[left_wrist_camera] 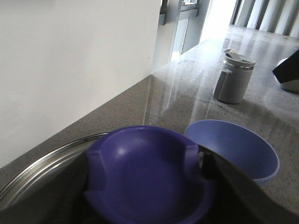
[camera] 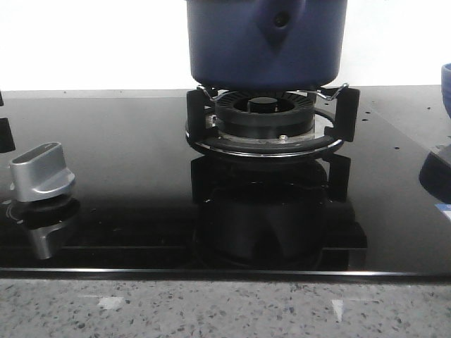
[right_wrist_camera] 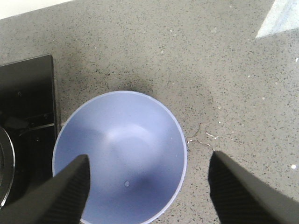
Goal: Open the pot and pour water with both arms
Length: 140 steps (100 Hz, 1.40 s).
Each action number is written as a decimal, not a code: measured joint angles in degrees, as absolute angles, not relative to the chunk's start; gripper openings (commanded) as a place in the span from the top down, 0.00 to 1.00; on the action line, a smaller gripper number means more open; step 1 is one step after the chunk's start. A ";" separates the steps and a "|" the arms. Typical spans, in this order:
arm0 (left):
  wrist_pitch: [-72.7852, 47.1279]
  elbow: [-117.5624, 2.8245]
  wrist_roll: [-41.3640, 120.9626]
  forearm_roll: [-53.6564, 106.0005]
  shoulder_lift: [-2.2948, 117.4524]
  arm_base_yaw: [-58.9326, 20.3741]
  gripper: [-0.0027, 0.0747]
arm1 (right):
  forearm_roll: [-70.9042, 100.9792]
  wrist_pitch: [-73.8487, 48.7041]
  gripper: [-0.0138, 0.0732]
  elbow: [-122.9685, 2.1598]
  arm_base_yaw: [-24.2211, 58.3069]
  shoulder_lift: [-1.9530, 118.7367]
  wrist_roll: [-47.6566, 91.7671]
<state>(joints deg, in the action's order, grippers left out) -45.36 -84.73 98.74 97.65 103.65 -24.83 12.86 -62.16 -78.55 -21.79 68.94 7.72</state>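
Observation:
The dark navy pot (camera: 264, 42) stands on the burner's grate (camera: 264, 130) at the back middle, its top cut off by the front view. Neither gripper shows in that view. In the left wrist view my left gripper (left_wrist_camera: 147, 186) is shut on the purple lid knob (left_wrist_camera: 149, 168), with the lid's steel-rimmed glass (left_wrist_camera: 42, 168) under it. Whether the lid rests on the pot cannot be told. My right gripper (right_wrist_camera: 147, 186) hangs open above a light blue bowl (right_wrist_camera: 121, 149), one dark finger (right_wrist_camera: 70, 191) over the bowl and the other over the stone counter.
The black glass hob (camera: 127, 211) carries a silver control knob (camera: 42, 172) at the left. The blue bowl (left_wrist_camera: 238, 144) sits on the speckled counter just right of the hob (right_wrist_camera: 28, 93). A grey lidded mug (left_wrist_camera: 235, 77) stands farther along the counter.

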 measured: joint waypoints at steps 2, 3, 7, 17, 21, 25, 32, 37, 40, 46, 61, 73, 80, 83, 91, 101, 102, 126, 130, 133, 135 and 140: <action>-45.36 -84.73 98.74 97.65 103.78 -24.83 0.52 | 12.80 -62.16 0.29 -78.55 -21.79 68.94 7.72; -45.36 -84.73 98.74 97.65 103.89 -24.83 0.52 | 12.80 -62.16 0.29 -78.55 -21.79 68.94 7.72; -45.36 -84.73 98.74 97.65 104.23 -24.83 0.52 | 12.89 -62.16 0.29 -78.55 -21.79 68.94 7.72; -45.65 -84.73 99.35 97.98 104.90 -24.95 0.52 | 12.89 -62.16 0.29 -78.55 -21.79 68.84 7.72; -45.78 -84.73 99.35 97.98 104.90 -24.95 0.52 | 12.89 -62.16 0.29 -78.55 -21.79 68.92 7.72; -45.88 -84.73 99.43 97.98 104.92 -24.95 0.52 | 12.89 -62.16 0.29 -78.55 -21.79 68.92 7.72; -45.88 -84.73 99.92 97.58 104.92 -24.95 0.52 | 12.89 -62.16 0.29 -78.55 -21.79 68.92 7.72; -45.88 -84.73 100.18 97.46 104.92 -24.95 0.51 | 12.89 -62.16 0.29 -78.55 -21.79 68.92 7.72; -45.88 -84.73 100.28 97.37 104.92 -24.95 0.50 | 12.89 -62.16 0.29 -78.55 -21.79 68.92 7.72; -45.88 -84.73 100.28 97.37 105.02 -24.95 0.50 | 12.89 -62.16 0.29 -78.55 -21.79 68.92 7.72; -45.88 -84.73 100.41 97.24 105.02 -24.95 0.44 | 12.93 -62.16 0.29 -78.55 -21.79 68.92 7.69; -45.88 -84.73 100.41 97.24 105.02 -24.95 0.22 | 12.93 -62.16 0.29 -78.55 -21.79 68.92 7.69; -45.75 -84.73 100.41 97.24 105.02 -24.51 0.15 | 13.02 -62.05 0.29 -78.55 -21.79 68.92 7.69; -45.75 -84.73 100.41 97.24 105.02 -24.32 0.13 | 13.02 -62.05 0.29 -78.55 -21.79 68.92 7.69; -45.91 -84.73 100.41 97.24 104.48 -23.65 0.14 | 13.02 -62.05 0.29 -78.55 -21.79 68.92 7.69; -48.08 -84.73 100.41 97.24 102.67 -21.97 0.14 | 13.02 -61.98 0.29 -78.55 -21.79 68.92 7.69; -48.24 -84.73 100.41 97.24 102.48 -21.70 0.14 | 13.02 -61.98 0.29 -78.55 -21.79 68.92 7.69; -55.00 -84.73 100.18 98.13 94.52 -16.67 0.14 | 13.52 -61.83 0.30 -78.55 -21.64 68.92 8.11; -55.75 -84.73 99.56 98.26 93.06 -15.67 0.16 | 13.83 -61.71 0.30 -78.55 -21.28 68.92 8.43; -56.05 -84.73 98.97 98.26 92.06 -15.00 0.18 | 14.30 -61.42 0.31 -78.55 -20.97 68.92 8.68; -56.19 -84.73 98.41 98.26 91.33 -14.48 0.20 | 14.86 -61.29 0.31 -78.55 -20.78 68.92 8.94; -56.55 -84.73 96.99 98.37 89.71 -13.26 0.27 | 16.43 -60.88 0.34 -78.55 -19.97 68.92 9.67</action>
